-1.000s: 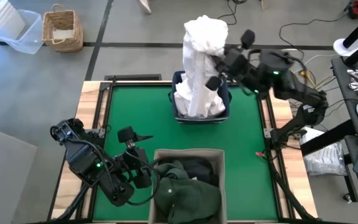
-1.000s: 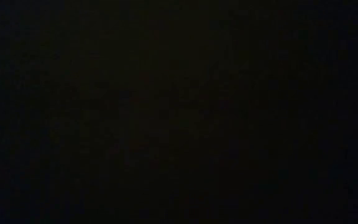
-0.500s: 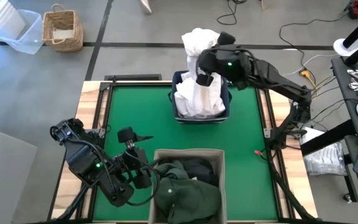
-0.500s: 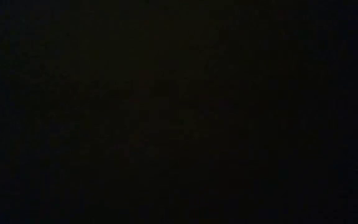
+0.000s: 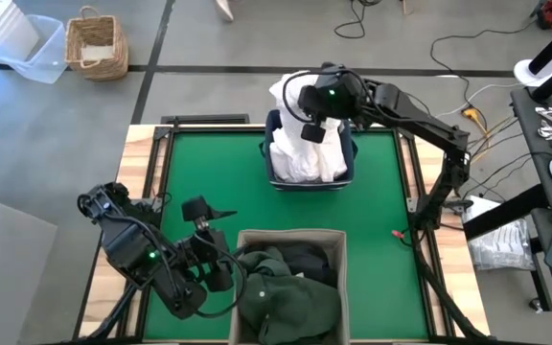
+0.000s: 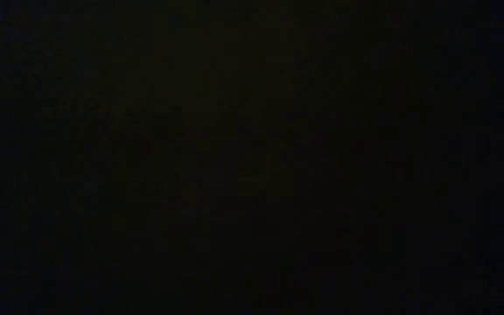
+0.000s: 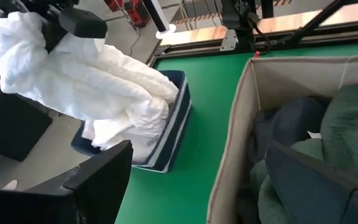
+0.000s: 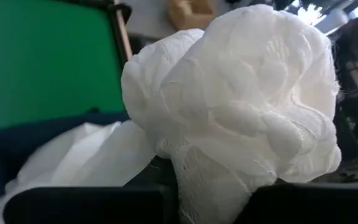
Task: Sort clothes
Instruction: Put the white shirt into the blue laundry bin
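A white wrinkly garment [image 5: 305, 153] fills the navy blue bin [image 5: 350, 153] at the table's far middle. Its upper end [image 5: 288, 91] rises in a bunch above the bin's far rim, and my right gripper [image 5: 310, 113] is shut on it there. The beige fabric bin [image 5: 290, 240] at the near edge holds dark green and charcoal clothes [image 5: 290, 292]. My left gripper [image 5: 211, 235] stands open left of the beige bin, with nothing between its fingers. The low view is black. My right gripper pinches the white garment's bunched upper part [image 8: 204, 186] between its two fingers, several folds together. It comes slanting down from the table's right side. The bunch [image 8: 247, 106] bulges past the fingertips. The garment's lower part [image 7: 129, 130] rests in the navy bin, slack.
Green mat [image 5: 209, 163] lies bare between the two bins and left of the navy bin. Wooden rails [image 5: 147, 192] border the table. Beyond the far edge on the floor stand a wicker basket [image 5: 96, 46] and a clear plastic box [image 5: 27, 53]. Cables trail at the right.
My right gripper has gone toward the table's left edge and down over the navy bin, tipping downward, still shut on the white garment. The garment's tall raised column has sunk and is still held up above the bin.
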